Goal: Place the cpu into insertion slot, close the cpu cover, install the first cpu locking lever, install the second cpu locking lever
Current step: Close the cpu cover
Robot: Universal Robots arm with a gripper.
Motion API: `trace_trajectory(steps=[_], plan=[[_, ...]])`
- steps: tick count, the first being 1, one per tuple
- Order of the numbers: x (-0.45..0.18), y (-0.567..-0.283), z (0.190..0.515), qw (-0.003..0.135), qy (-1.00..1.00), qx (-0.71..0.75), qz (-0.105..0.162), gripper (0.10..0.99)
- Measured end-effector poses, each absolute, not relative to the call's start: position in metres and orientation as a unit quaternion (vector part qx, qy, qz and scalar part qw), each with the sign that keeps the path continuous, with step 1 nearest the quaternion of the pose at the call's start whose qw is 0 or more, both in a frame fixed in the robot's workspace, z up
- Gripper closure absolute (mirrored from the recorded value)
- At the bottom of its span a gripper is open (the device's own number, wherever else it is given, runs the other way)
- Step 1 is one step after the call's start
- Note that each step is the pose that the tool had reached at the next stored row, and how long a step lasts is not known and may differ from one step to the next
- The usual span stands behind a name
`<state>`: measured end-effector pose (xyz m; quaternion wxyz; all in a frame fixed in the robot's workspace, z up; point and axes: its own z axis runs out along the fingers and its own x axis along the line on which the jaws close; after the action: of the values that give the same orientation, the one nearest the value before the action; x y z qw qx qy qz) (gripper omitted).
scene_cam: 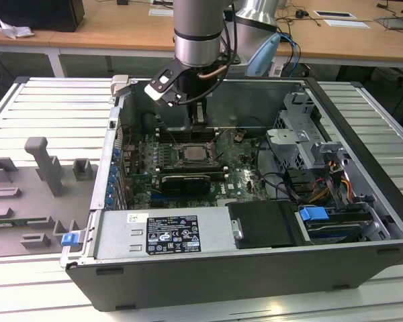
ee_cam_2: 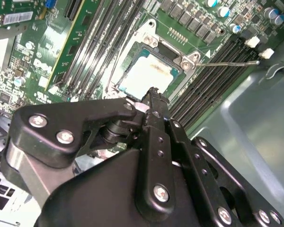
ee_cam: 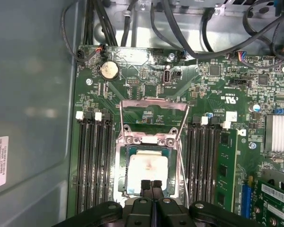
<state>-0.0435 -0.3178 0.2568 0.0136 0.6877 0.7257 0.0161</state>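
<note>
Over the green motherboard (ee_cam: 132, 75), the pincer (ee_cam: 150, 185) hovered pressed together, holding nothing, close by one edge of the cpu (ee_cam: 146, 171), which lay flat in the insertion slot (ee_cam: 121, 165). Light, stiff and probably fragile underneath, it would best be taken by opposite edges.

Exterior view: high and off the arm (scene_cam: 198, 33), angled down into the open computer case (scene_cam: 255, 282) from the power supply (scene_cam: 171, 233) side. Mid distance, so the whole case and the ribbed grey surface (scene_cam: 47, 94) are in frame. First wrist view: near, facing square-on down at the motherboard (ee_cam: 146, 75), with the tool (ee_cam: 150, 185) tips in the foreground. Second wrist view: nearer and skewed, looking past the tool body. All three share the cpu (ee_cam: 146, 168) in the insertion slot (ee_cam: 119, 175). Both wrist views share the flanking memory slots (ee_cam: 92, 161).
</note>
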Motion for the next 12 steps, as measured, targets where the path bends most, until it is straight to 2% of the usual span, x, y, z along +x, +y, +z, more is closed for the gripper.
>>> trace_trajectory(steps=[12], plan=[[-0.0396,-0.3184,0.2617,0.013,0.725,0.688,0.016,0.980]])
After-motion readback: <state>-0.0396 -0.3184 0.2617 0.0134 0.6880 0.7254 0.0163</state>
